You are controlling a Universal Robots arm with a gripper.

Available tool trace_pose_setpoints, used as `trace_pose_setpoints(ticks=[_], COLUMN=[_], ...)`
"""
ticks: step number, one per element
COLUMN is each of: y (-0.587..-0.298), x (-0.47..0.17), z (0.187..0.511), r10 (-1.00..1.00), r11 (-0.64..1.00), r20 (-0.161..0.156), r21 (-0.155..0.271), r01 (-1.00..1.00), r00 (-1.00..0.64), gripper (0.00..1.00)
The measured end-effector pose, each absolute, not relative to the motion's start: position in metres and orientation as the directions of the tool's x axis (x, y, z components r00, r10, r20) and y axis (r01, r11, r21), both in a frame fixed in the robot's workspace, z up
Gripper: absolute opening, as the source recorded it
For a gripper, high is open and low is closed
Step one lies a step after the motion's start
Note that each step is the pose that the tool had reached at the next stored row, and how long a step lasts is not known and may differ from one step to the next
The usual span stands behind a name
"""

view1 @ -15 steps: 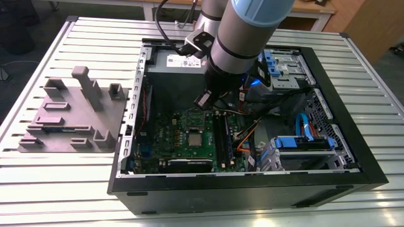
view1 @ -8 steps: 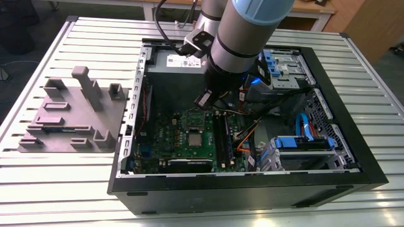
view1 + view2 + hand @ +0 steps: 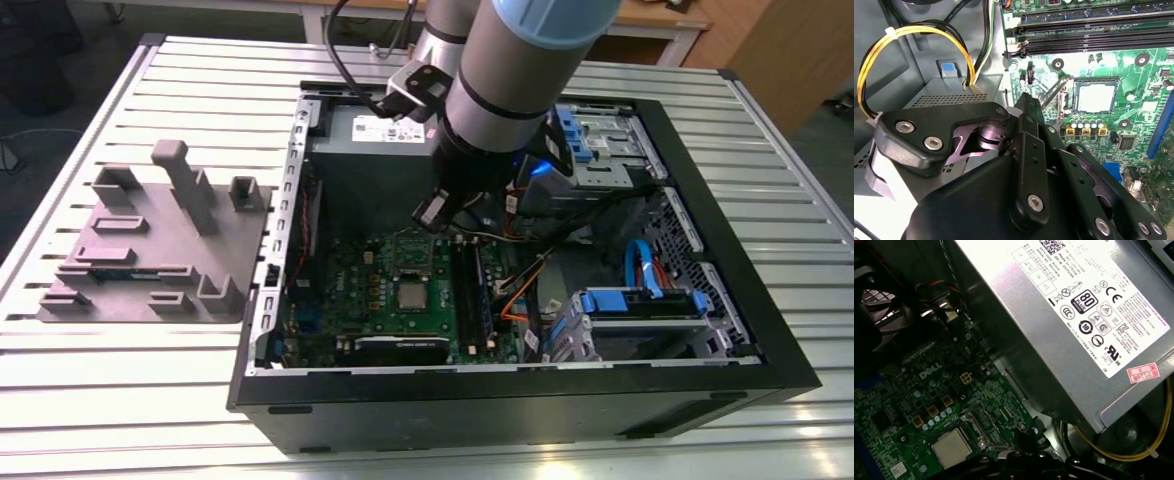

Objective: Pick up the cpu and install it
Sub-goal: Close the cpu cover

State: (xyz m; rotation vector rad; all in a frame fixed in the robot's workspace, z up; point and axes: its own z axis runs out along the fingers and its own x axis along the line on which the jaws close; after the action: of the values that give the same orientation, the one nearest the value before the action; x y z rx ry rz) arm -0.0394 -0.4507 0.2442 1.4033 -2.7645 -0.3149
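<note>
Open computer case (image 3: 747,370); green motherboard (image 3: 380,310) inside; labelled power supply (image 3: 1079,315) in first wrist view; grey fixture block (image 3: 147,250) at the exterior view's left; gripper (image 3: 1027,100) above board, shut and empty; cpu (image 3: 414,293) seated in socket (image 3: 1096,80), just below exterior view's centre.

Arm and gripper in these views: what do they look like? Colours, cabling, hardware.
The arm is a silver-grey cylindrical tube with a light blue band at a joint and a black lower section. A black cable runs down to its wrist. The gripper is matte black, built of flat linkage plates with rounded edges, pinned with silver socket-head screws.
</note>
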Motion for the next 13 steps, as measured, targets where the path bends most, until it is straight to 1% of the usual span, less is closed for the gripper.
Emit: trace_pose_setpoints(ticks=[13], y=[-0.4507], x=[-0.0403], z=[0.2459], r10=[-0.816], r11=[0.554], r20=[-0.074], r21=[0.184], r01=[-0.812], r00=[-0.574], gripper=[0.10])
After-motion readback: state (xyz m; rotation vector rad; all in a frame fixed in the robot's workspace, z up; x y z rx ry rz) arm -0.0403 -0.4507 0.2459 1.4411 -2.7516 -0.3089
